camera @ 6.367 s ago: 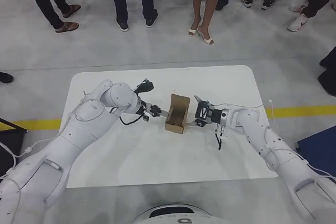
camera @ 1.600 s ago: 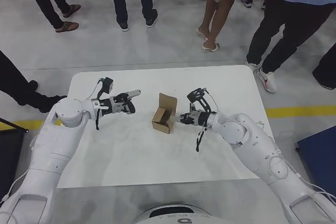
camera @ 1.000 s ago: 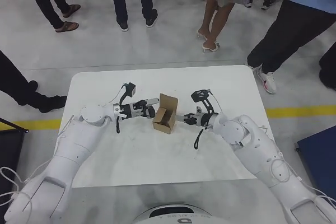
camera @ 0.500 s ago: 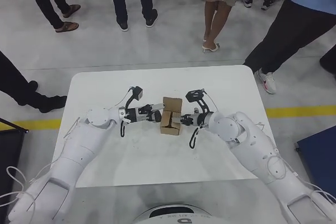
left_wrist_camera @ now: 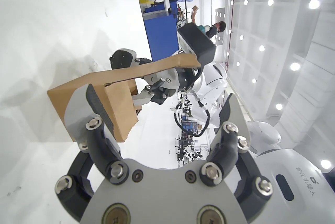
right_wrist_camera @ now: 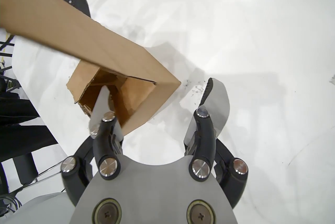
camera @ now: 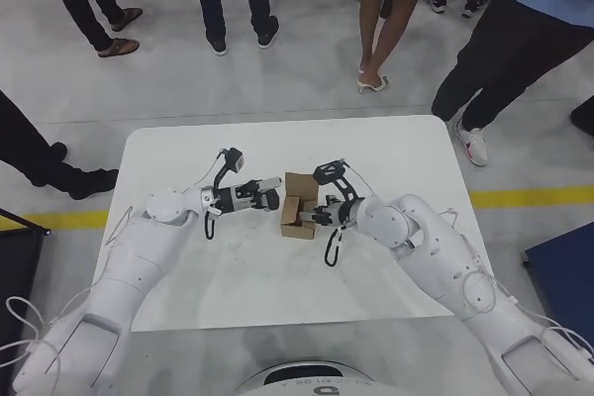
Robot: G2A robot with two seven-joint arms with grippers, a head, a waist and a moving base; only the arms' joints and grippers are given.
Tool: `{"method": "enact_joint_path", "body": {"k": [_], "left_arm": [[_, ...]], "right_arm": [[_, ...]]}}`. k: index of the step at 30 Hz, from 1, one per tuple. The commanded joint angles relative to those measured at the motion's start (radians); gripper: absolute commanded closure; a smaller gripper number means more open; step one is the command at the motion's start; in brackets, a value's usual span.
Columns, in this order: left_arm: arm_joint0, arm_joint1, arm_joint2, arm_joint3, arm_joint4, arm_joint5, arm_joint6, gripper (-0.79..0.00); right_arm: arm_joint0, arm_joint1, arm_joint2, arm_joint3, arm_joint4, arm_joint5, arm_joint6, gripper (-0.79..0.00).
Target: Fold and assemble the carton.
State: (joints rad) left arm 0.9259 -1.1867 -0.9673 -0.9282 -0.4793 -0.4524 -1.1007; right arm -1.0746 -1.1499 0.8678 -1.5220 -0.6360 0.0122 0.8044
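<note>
Table (camera: 178,287): left claw (camera: 275,196), right claw (camera: 321,211) flank carton (camera: 299,186), spread.

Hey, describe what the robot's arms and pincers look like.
The left arm and right arm have glossy white rounded shells, with a black cable looping at each wrist. The left pincer and right pincer share a grey screwed plate, black linkages and two pale curved fingers with black ribbed pads.

The carton (camera: 297,206) slid slightly toward 8 o'clock. The left gripper (camera: 273,194) drew off toward 9 o'clock, then returned against the carton's side. The right gripper (camera: 316,213) advanced toward 9 o'clock, one finger entering the open end.
</note>
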Motion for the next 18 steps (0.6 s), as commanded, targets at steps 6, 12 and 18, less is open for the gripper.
{"method": "enact_joint_path", "body": {"k": [6, 12, 18], "left_arm": [[0.013, 0.008, -0.03, -0.003, -0.002, -0.014, 0.004, -0.785], [0.028, 0.013, -0.051, -0.01, 0.001, -0.019, 0.012, -0.785], [0.039, 0.018, -0.065, -0.024, 0.009, -0.018, 0.017, -0.785]], "right_arm": [[-0.01, 0.005, 0.011, -0.06, -0.077, 0.028, 0.024, 0.0], [0.003, 0.001, -0.003, -0.061, -0.109, 0.024, 0.069, 0.0], [0.014, -0.002, -0.012, -0.078, -0.162, 0.0, 0.046, 0.0]]}}
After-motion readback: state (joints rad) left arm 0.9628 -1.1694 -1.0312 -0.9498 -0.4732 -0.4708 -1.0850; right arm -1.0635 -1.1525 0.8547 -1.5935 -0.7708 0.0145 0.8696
